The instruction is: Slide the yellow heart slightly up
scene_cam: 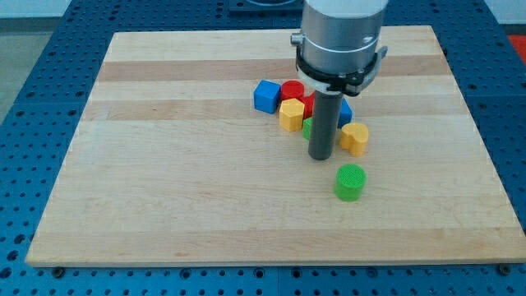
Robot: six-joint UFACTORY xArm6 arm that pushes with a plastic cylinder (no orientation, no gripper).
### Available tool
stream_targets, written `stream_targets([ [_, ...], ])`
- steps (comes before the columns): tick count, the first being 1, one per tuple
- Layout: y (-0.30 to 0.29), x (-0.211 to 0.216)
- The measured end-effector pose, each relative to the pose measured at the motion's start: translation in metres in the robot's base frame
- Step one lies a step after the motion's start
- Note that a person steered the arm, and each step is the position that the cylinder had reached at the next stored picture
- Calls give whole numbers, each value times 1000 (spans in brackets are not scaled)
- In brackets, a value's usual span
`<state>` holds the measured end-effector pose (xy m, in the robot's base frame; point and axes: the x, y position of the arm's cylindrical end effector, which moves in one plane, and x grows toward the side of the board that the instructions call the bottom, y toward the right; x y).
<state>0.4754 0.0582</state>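
The yellow heart (pixel 355 137) lies right of centre on the wooden board (pixel 164 164). My tip (pixel 320 156) rests on the board just left of the heart, a small gap apart. Behind the rod sits a tight cluster: a blue cube (pixel 265 96), a red cylinder (pixel 292 90), a yellow block (pixel 291 115), a green block (pixel 307 127) mostly hidden by the rod, a red block (pixel 310 103) and a blue block (pixel 344 112) partly hidden. A green cylinder (pixel 350 182) stands alone toward the view's bottom, below the heart.
The arm's grey housing (pixel 341 41) hangs over the cluster's top right and hides part of it. A blue perforated table (pixel 33 123) surrounds the board.
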Motion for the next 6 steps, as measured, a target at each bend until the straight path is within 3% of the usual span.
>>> stream_targets([
  [3, -11, 1],
  [6, 48, 15],
])
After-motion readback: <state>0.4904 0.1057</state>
